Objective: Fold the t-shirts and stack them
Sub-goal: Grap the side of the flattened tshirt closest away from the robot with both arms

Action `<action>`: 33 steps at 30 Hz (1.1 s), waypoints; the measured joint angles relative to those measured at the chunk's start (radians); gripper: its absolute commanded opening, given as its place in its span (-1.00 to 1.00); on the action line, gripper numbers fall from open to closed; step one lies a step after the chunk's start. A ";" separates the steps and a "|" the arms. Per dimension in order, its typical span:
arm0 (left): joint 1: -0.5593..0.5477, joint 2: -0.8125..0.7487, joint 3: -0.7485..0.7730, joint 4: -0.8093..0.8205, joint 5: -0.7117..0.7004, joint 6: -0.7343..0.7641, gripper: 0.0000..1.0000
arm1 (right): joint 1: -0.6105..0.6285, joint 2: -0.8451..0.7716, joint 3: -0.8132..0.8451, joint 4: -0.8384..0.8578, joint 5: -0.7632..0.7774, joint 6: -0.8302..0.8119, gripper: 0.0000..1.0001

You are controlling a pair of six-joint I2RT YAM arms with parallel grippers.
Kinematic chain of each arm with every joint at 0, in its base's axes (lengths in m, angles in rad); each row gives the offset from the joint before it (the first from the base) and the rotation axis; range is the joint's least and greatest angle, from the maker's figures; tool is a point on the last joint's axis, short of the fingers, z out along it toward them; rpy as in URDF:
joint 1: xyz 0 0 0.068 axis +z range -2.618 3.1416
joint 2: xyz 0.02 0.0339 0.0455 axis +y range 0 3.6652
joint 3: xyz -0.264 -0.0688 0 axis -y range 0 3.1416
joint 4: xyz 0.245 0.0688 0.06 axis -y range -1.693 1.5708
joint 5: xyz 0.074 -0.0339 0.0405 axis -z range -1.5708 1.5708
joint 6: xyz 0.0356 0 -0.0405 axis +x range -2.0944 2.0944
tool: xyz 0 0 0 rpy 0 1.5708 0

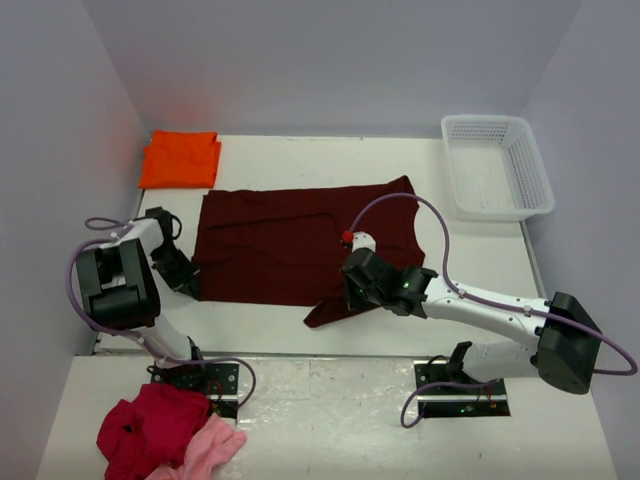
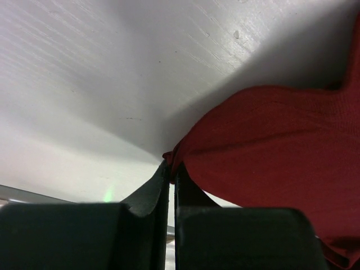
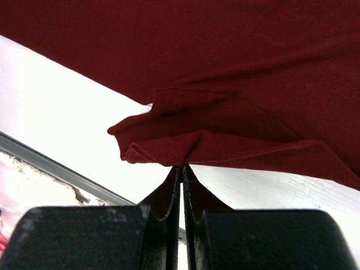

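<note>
The dark maroon t-shirt (image 1: 290, 245) lies spread flat in the middle of the table. My left gripper (image 1: 192, 285) is shut on its near left corner (image 2: 185, 152). My right gripper (image 1: 345, 298) is shut on a bunched fold at its near edge (image 3: 180, 149), by the small flap that trails toward me (image 1: 322, 314). The bright orange t-shirt (image 1: 181, 158) lies folded at the far left corner of the table, away from both grippers.
A white mesh basket (image 1: 497, 166) stands at the far right. A crimson-red garment (image 1: 150, 425) and a light pink garment (image 1: 212, 448) lie in a heap on the near shelf at the left. Grey walls close in the left and back.
</note>
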 measured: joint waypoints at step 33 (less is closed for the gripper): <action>0.001 -0.554 -0.157 0.066 0.095 -0.050 -1.00 | -0.074 -0.136 0.330 -0.841 0.406 0.314 -1.00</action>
